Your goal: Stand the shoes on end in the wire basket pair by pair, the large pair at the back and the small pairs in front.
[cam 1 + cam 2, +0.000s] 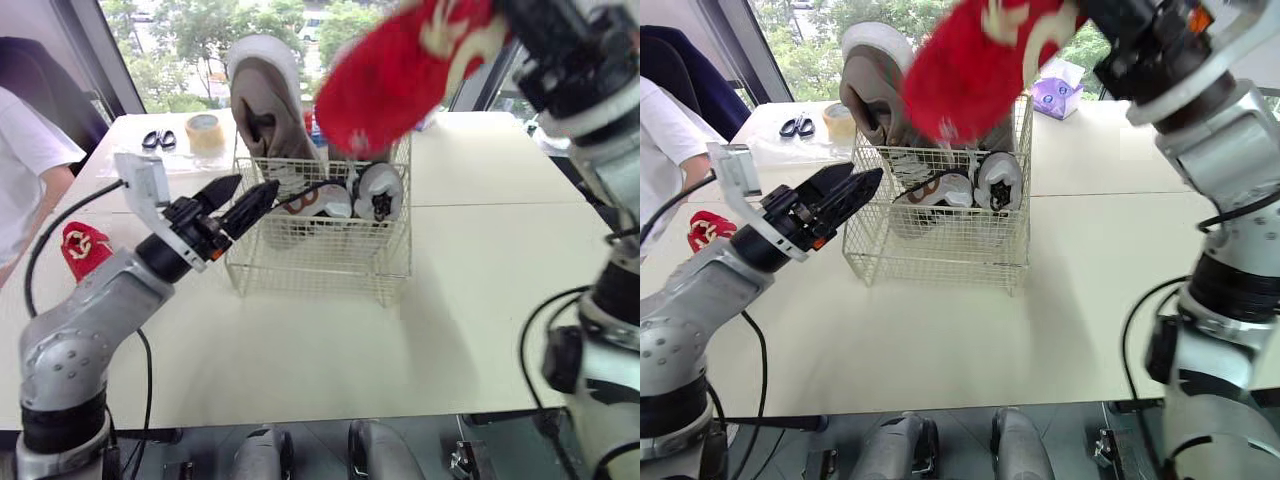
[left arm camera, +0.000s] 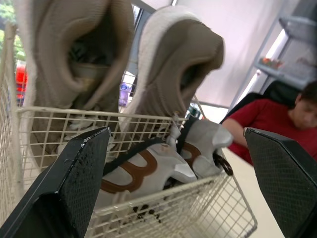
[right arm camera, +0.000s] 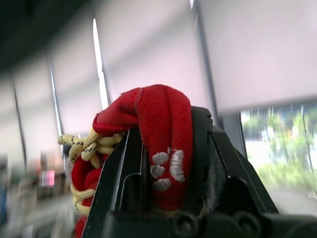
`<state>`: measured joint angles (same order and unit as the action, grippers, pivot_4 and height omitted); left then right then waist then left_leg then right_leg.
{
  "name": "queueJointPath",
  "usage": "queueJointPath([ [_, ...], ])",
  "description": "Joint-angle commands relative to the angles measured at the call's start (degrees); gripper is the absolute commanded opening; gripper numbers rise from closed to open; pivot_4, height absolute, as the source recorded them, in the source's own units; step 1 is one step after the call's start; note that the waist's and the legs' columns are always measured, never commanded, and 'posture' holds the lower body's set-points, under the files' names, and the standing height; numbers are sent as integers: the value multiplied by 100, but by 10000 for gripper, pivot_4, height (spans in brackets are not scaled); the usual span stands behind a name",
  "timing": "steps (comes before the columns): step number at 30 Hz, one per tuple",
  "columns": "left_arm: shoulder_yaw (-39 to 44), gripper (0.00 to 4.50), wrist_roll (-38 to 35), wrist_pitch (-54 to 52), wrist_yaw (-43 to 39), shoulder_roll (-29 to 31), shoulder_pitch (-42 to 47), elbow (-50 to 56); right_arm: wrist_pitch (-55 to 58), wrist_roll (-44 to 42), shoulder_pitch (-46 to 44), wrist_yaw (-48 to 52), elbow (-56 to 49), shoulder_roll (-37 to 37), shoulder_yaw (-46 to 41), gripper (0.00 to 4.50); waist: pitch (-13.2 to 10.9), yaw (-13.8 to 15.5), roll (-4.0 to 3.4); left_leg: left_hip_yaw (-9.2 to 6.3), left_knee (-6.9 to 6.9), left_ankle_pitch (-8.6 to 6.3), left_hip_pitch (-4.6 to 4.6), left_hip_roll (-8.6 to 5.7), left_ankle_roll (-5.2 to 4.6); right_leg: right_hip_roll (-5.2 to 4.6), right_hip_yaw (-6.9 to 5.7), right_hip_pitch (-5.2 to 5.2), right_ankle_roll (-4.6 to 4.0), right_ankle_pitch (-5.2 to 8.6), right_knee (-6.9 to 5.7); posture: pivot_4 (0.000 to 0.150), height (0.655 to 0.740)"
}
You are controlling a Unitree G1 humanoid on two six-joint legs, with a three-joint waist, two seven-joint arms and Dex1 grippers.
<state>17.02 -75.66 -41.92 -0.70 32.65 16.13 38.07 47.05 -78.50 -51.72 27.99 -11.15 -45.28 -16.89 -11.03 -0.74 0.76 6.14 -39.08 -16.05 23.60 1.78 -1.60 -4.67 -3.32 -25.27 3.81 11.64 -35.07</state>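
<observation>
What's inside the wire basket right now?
Inside the wire basket, two large tan shoes stand on end at the back, with two small grey shoes in front. The red shoe held above by the right gripper covers the back right corner in the head views.

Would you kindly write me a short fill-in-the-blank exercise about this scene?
1. The right gripper holds a ____ shoe above the wire basket.
2. The left gripper is ____.
3. The beige pair stands at the basket's ____.
4. Its mate lies on the ____.
Missing words: red; open; back; table.
</observation>
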Motion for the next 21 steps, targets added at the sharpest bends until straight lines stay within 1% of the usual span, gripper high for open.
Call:
queueJointPath([
  [1, -63, 44278, -93, 36, 289, 11, -599, 613, 86, 796, 111, 1201, -93, -520, 452, 10319, 0, -14, 0, 3, 2, 0, 0, 1, 0, 0, 5, -4, 0, 0, 0, 1500, 7400],
  [4, -106, 44278, -226, 107, 260, 68, -874, 788, -108, 1421, 223, 1815, -50, -663, 775, 10319, -1, 8, 0, 1, 3, 0, -1, 5, 2, 5, 5, -7, -1, 1, -2, 1500, 7400],
  [7, -171, 44278, -198, 130, -38, 135, -1139, 774, -595, 2349, 364, 2227, 42, -705, 1097, 10319, 0, 31, 0, 0, 1, 2, 0, 2, 6, 5, 2, -7, -7, 4, 0, 1500, 7400],
  [10, -201, 44278, -215, 156, -202, 188, -1338, 781, -871, 2849, 451, 2423, 84, -600, 1203, 10319, -1, 29, 1, 2, 0, 1, 5, -3, 6, 0, 1, -7, -8, 5, 9, 1500, 7400],
  [14, -232, 44278, -248, 203, -245, 165, -1302, 669, -1427, 3592, 750, 2612, 77, -398, 1447, 10319, 0, 28, 1, 2, 0, 1, 9, -3, 5, -1, 1, -10, -8, 5, 10, 1500, 7400],
  [21, -189, 44278, -376, 229, -327, 268, -1100, 436, -1351, 3604, 1261, 2708, -19, -47, 1292, 10319, 0, 34, 2, 1, -2, 2, 9, -3, 6, -1, 1, -9, -8, 4, 8, 1500, 7400],
])
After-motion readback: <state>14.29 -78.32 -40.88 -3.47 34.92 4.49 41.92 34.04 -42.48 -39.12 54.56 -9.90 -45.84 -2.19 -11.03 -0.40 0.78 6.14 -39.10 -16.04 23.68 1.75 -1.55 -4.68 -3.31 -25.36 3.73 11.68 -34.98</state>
